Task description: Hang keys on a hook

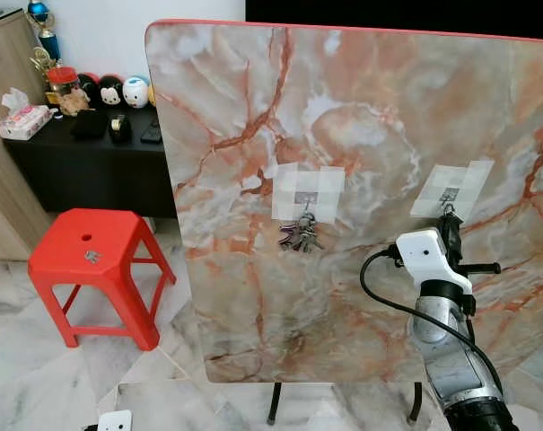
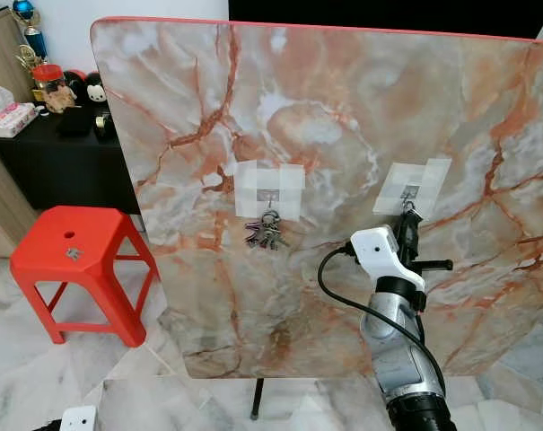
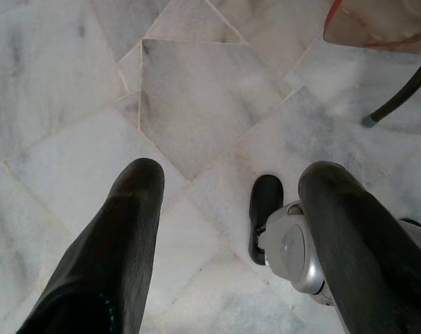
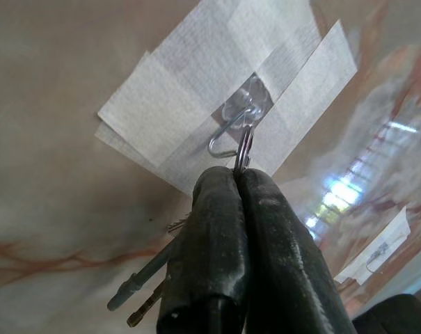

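A marble-patterned board (image 1: 361,117) stands upright and carries three small metal hooks under white tape. On the left hook (image 1: 307,199) hangs a bunch of keys (image 1: 300,235). My right gripper (image 1: 451,220) is raised to the middle hook (image 1: 448,197) and is shut on a key ring (image 4: 245,147). The ring's top touches the hook's wire (image 4: 227,136); I cannot tell whether it is looped over it. A few keys (image 4: 137,296) dangle beneath the fingers (image 4: 266,229). My left gripper (image 3: 234,174) hangs low over the floor, open and holding nothing.
A red plastic stool (image 1: 96,251) stands left of the board. Behind it a black cabinet (image 1: 83,162) holds a tissue box (image 1: 24,121) and small figurines. The board's black stand leg (image 1: 273,404) rests on the marble-tiled floor (image 3: 196,90).
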### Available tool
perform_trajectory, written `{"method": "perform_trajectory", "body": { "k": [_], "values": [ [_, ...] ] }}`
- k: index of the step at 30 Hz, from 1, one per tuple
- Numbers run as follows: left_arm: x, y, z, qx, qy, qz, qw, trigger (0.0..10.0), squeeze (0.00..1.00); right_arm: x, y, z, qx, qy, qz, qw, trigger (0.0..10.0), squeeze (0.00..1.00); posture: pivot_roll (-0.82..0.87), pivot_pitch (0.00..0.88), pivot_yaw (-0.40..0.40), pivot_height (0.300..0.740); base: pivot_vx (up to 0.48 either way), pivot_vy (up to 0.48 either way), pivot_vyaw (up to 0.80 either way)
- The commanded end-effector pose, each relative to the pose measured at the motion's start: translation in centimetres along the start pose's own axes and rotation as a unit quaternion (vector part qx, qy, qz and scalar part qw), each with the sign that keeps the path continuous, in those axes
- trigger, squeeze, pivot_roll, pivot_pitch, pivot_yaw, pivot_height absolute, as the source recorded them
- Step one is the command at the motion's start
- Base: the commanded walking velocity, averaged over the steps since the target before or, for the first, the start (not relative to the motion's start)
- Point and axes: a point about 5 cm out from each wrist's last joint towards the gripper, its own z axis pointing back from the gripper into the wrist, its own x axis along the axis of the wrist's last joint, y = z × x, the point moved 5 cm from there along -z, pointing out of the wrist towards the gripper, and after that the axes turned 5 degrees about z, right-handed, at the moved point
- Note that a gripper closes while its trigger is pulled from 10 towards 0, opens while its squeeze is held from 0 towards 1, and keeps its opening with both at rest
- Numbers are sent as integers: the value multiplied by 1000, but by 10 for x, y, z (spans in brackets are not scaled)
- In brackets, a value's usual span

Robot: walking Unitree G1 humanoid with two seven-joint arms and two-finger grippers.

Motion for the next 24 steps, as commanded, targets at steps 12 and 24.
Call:
{"method": "perform_trajectory", "body": {
  "k": [12,24],
  "values": [
    [-11,-1,2,0,19,4,1000,10000,0,-3,8,-7,24,18,4,1000,10000,0,138,0,-77,740,0,0,0],
    [-13,3,3,3,24,5,1000,10000,0,-3,7,-5,21,18,-25,999,10000,0,137,0,-76,740,0,0,0]
  ]
}}
